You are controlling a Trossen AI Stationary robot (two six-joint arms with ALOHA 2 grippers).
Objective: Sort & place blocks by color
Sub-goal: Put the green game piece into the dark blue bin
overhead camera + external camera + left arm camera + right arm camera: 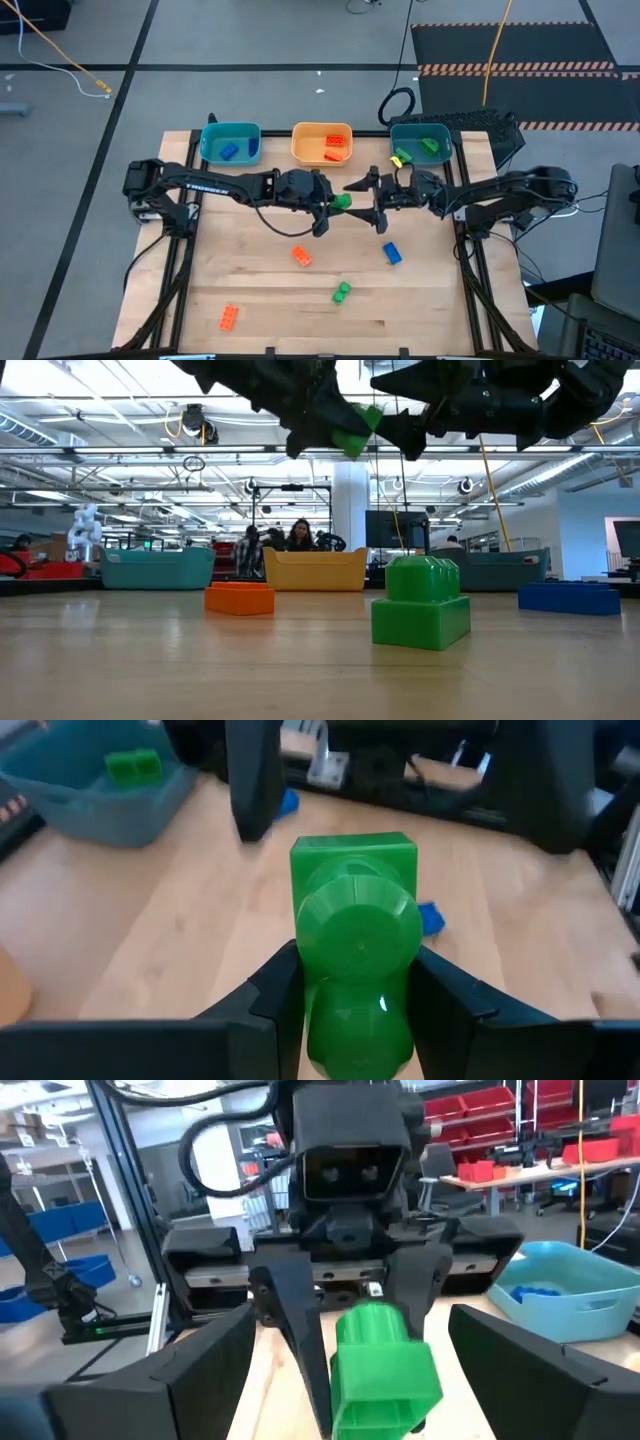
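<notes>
Green block (352, 920) being pinched in left end effector (335, 208), hanging above bench (260, 290). Right end effector (377, 200) facing it just beside, fingers spread wide, gripping nothing.

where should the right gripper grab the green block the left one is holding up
Judging by its pose, take the squarer end of the green block that sticks out past the left gripper, whose fingers clamp the rounded part. The open right gripper faces it and could come in level from the block's free end, closing on its two flat side faces.
</notes>
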